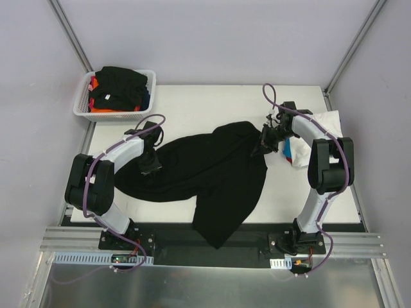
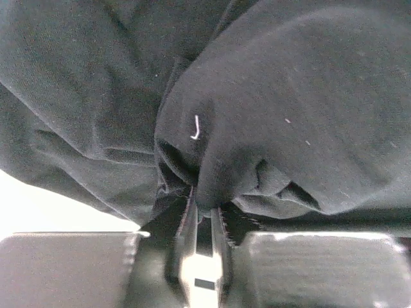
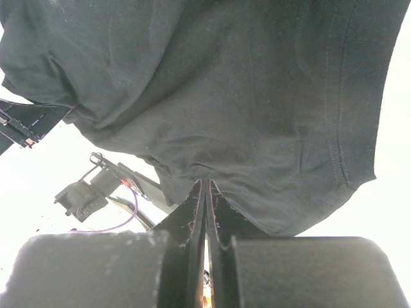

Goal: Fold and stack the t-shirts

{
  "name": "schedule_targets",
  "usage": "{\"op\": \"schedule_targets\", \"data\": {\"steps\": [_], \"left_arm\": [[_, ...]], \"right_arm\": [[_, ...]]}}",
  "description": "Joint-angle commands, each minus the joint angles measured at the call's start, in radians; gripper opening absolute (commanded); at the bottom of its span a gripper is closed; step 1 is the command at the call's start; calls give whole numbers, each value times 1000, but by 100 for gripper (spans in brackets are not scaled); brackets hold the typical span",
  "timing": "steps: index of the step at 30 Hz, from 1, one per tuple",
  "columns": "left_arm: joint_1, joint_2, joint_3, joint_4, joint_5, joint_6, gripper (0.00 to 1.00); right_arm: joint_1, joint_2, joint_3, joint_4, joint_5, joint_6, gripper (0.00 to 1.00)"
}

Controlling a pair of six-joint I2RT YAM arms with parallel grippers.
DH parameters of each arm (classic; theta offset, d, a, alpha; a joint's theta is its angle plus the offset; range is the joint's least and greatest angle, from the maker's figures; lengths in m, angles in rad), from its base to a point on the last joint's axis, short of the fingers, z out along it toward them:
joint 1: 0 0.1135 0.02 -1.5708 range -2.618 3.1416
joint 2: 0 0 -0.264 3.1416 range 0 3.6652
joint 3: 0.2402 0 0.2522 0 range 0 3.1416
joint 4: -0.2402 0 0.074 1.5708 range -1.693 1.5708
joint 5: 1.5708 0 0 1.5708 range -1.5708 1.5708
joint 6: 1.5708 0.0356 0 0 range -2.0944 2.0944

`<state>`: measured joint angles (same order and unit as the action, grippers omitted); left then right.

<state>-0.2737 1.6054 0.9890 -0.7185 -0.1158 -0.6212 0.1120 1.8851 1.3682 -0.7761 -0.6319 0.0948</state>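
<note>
Left hand tight on black t-shirt (image 1: 205, 168), right hand empty above it, sleeves lost in folds.

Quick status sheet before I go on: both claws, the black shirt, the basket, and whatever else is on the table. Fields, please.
left claw: closed on a fold of the black t-shirt, at its left side
right claw: closed on nothing, above the black t-shirt's far right end
black t-shirt: crumpled, unfolded, lying across the table; one end drapes over the near edge
basket: far left corner; holds black, orange, red and blue cloth
white shirt: right side, by the right arm; blue and red cloth beside it
</note>
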Motion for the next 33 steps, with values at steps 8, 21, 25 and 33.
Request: {"op": "schedule_targets", "data": {"steps": [8, 21, 25, 33], "left_arm": [[4, -82, 37, -51, -21, 9, 7], [28, 216, 758, -308, -122, 40, 19], [48, 339, 795, -282, -117, 55, 17], [82, 312, 735, -248, -50, 54, 18]], "right_arm": [[2, -66, -21, -31, 11, -24, 1], [31, -46, -17, -26, 8, -17, 1], [31, -78, -27, -38, 17, -26, 1], [31, -141, -92, -60, 55, -64, 1]]}}
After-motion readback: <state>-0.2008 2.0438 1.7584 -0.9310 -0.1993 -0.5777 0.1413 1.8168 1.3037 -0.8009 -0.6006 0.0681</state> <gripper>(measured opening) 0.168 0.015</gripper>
